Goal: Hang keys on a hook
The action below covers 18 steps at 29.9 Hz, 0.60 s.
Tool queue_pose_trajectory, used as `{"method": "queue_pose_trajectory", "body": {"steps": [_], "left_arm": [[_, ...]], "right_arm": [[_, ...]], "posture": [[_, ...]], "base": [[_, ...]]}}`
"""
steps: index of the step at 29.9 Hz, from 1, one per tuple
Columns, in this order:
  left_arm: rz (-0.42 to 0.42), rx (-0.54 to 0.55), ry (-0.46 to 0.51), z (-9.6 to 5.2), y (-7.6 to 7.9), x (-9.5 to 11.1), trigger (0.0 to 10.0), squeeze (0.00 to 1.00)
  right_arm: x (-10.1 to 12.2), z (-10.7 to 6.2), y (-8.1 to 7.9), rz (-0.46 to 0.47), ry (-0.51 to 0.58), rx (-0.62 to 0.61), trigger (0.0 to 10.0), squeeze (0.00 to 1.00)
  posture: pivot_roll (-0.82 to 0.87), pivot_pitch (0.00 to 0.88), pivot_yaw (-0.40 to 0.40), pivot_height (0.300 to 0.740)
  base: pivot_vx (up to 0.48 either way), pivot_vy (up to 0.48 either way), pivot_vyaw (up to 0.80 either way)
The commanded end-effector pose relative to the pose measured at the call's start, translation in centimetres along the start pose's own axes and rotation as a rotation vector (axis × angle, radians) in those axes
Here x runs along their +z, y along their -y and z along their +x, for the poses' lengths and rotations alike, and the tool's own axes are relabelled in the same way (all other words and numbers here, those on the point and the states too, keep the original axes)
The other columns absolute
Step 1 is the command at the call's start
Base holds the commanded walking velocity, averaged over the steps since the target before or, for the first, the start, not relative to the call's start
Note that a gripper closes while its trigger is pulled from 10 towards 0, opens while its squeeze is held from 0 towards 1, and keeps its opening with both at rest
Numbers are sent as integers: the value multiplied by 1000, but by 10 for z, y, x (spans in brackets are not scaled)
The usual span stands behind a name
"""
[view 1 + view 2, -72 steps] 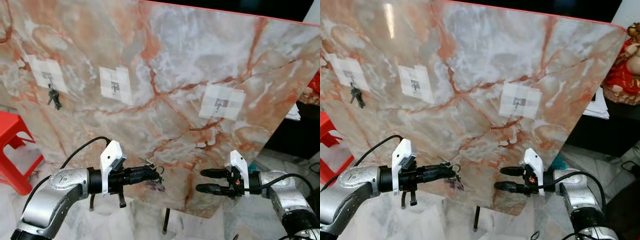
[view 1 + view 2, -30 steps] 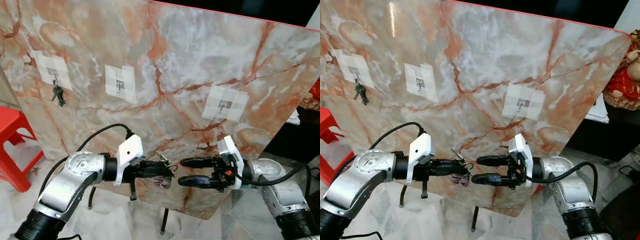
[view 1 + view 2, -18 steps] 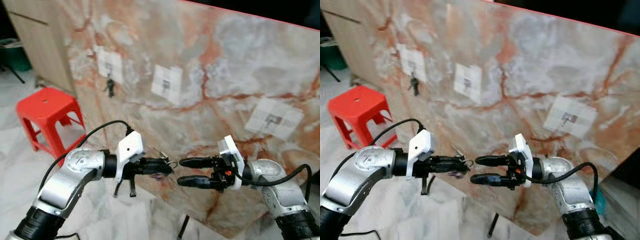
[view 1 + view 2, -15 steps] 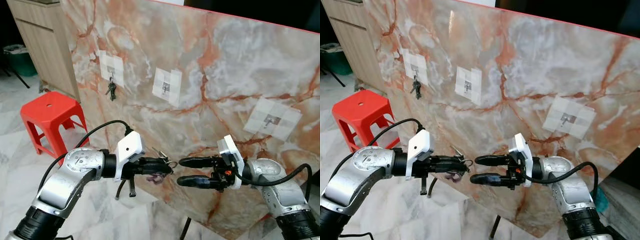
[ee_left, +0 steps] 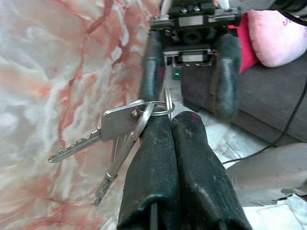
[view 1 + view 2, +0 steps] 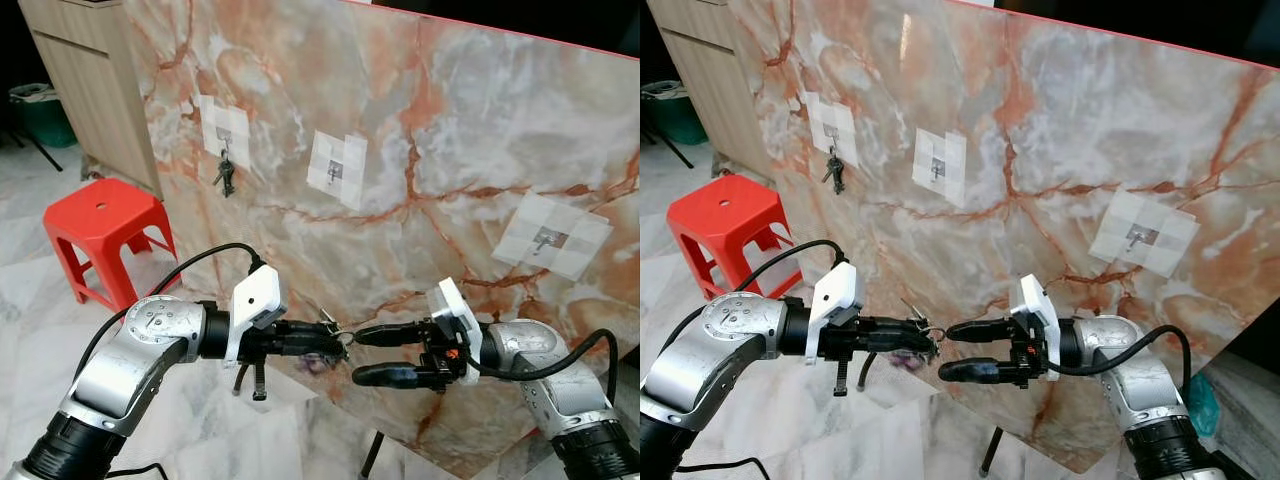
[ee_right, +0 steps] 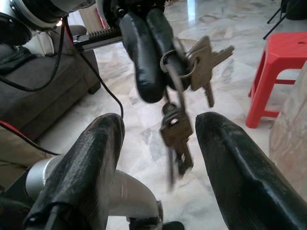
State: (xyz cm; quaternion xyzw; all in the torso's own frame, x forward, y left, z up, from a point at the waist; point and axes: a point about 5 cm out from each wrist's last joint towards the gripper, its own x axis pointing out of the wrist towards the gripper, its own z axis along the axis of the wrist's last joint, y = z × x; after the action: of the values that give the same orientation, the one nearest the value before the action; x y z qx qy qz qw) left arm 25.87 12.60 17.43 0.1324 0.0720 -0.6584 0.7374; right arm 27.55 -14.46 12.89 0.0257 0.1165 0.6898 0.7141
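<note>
The board [image 6: 450, 150] looks like polished marble, glossy and veined. The keys [image 5: 112, 127] are dull brushed metal on a shiny ring. Both arms are satin silver metal; the stool [image 6: 100, 215] is smooth red plastic.

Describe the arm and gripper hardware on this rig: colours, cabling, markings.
Both arms are brushed silver with round joint housings and black ribbed cuffs near the base. Each ends in a white angular wrist block, then a black gripper with two long, rounded, matte fingers: left gripper, right gripper. A loose black cable loops over each forearm. A small green light glows on the right gripper's base.
</note>
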Motion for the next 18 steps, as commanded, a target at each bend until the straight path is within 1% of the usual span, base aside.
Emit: {"method": "queue_pose_trajectory", "body": {"steps": [1, 8, 14, 15, 16, 17, 18], "left_arm": [[13, -30, 2, 3, 1, 4, 10000, 0], [9, -48, 12, 8, 3, 4, 10000, 0], [14, -48, 13, 9, 2, 3, 10000, 0], [14, -47, 13, 10, 2, 3, 10000, 0], [14, -47, 13, 10, 2, 3, 10000, 0], [14, -47, 13, 10, 2, 3, 10000, 0], [14, -46, 13, 10, 2, 3, 10000, 0]], "right_arm": [[6, 0, 2, -33, -12, -6, 10000, 0], [6, 5, 3, -43, -2, -11, 10000, 0], [6, 7, 0, -34, 0, 22, 10000, 0], [6, 7, 0, -32, 2, 25, 7647, 0], [6, 8, 0, -32, 3, 26, 7647, 0], [6, 7, 0, -32, 2, 25, 1529, 0], [6, 7, 0, -32, 1, 24, 1529, 0]], "posture": [[114, 0, -83, 740], [112, 0, -81, 740], [113, 0, -82, 740], [113, 0, -82, 740], [113, 0, -82, 740], [113, 0, -82, 740], [113, 0, -82, 740]], "base": [[0, 0, 0], [0, 0, 0], [0, 0, 0], [0, 0, 0], [0, 0, 0], [0, 0, 0], [0, 0, 0]]}}
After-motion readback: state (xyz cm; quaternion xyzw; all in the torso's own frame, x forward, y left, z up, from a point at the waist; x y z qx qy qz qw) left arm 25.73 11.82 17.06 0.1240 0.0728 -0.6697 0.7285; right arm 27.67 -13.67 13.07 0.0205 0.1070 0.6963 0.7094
